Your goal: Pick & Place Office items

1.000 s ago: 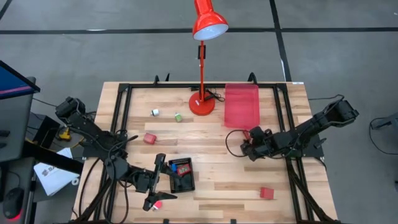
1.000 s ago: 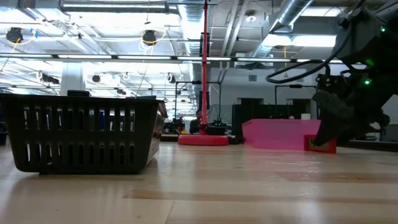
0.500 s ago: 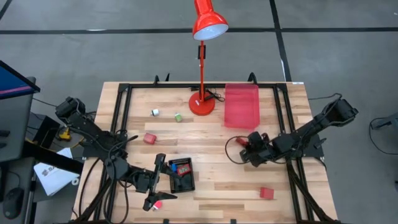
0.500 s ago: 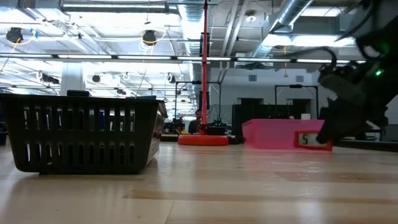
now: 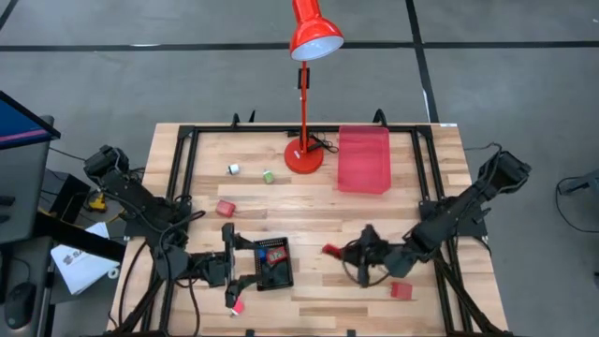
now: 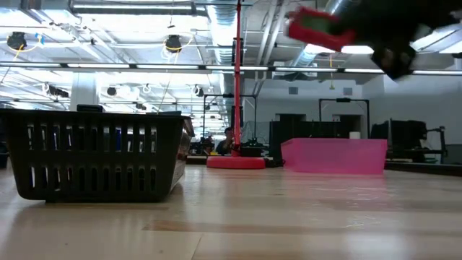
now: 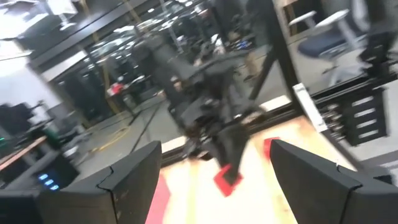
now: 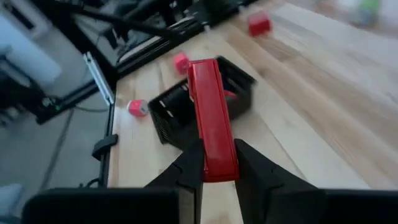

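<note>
Robotics lab or open industrial workshop. Shown by bare ceiling ducts (image 6: 346, 22) and strip lighting (image 6: 130, 9) overhead, rows of dark equipment racks (image 6: 296, 133) across the room, grey taped floor (image 5: 187, 75) around a black-framed wooden bench (image 5: 318, 201), a screen (image 5: 19, 122) at nine o'clock.

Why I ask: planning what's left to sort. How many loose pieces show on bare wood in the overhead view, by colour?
Red blocks: 2
Green piece: 1
White piece: 1
Pink piece: 1
Total: 5
Not counted: red piece in the right gripper.
</note>
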